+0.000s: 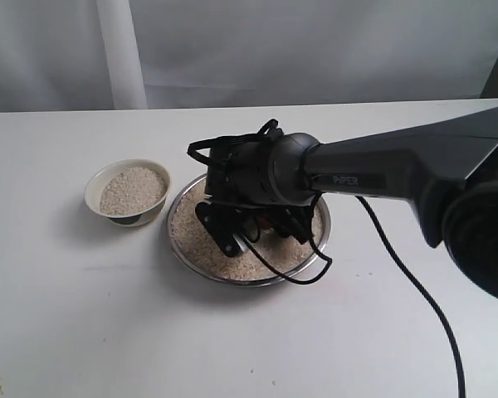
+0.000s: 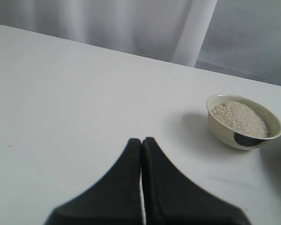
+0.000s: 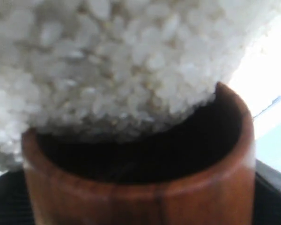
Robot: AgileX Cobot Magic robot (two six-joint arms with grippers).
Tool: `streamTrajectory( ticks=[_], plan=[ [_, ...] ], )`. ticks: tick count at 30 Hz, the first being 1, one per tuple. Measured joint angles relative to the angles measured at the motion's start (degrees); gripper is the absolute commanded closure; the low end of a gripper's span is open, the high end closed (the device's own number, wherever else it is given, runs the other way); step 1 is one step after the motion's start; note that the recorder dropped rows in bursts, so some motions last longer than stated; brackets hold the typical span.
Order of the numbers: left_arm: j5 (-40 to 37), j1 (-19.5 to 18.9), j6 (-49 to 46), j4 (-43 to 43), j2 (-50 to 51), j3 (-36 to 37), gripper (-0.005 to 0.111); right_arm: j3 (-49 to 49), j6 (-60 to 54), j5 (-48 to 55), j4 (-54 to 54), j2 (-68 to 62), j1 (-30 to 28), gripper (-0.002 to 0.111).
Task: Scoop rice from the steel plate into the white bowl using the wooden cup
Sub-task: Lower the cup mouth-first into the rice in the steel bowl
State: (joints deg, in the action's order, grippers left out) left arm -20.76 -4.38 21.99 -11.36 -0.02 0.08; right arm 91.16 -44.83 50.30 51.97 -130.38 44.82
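Step in hand: scooping. The right pincer (image 1: 261,230) is lowered into the steel plate (image 1: 232,278) and clamped around the wooden cup (image 3: 140,187). The cup is tipped with its mouth against the rice (image 3: 107,61). Grains crowd the rim, but the dark inside looks largely unfilled.

The left pincer (image 2: 142,140) is clenched on nothing, jaws touching, and hangs over bare table (image 1: 83,332), apart from the work. The white bowl (image 1: 95,178) stands on the table just beside the plate, on the left arm's side, and already holds rice close to its rim.

Next move, as a judgement: drive the cup further through the heap, then roll the wrist until the mouth faces up before lifting. Carry it level to the bowl and pour slowly. The bowl has little room left, so spillage over its rim is the main risk
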Motion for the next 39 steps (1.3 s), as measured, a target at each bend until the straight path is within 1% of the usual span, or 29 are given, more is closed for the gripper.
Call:
streamTrajectory(
  ticks=[10, 14, 22, 31, 39],
  plan=[
    [0.0, 0.0, 0.0, 0.0, 0.0, 0.0, 0.107, 0.34, -0.21, 0.06, -4.56, 0.61, 0.3, 0.108],
    [0.0, 0.0, 0.0, 0.0, 0.0, 0.0, 0.107, 0.34, -2.14, -0.07, -8.18, 1.02, 1.15, 0.108],
    [0.0, 0.0, 0.0, 0.0, 0.0, 0.0, 0.107, 0.34, -2.99, -1.21, -12.01, 1.63, 1.56, 0.108],
    [0.0, 0.0, 0.0, 0.0, 0.0, 0.0, 0.107, 0.34, -5.35, -5.78, -23.18, 2.88, 1.56, 0.108],
    [0.0, 0.0, 0.0, 0.0, 0.0, 0.0, 0.107, 0.34, -7.04, -8.04, -33.46, 3.26, -0.2, 0.108]
  ],
)
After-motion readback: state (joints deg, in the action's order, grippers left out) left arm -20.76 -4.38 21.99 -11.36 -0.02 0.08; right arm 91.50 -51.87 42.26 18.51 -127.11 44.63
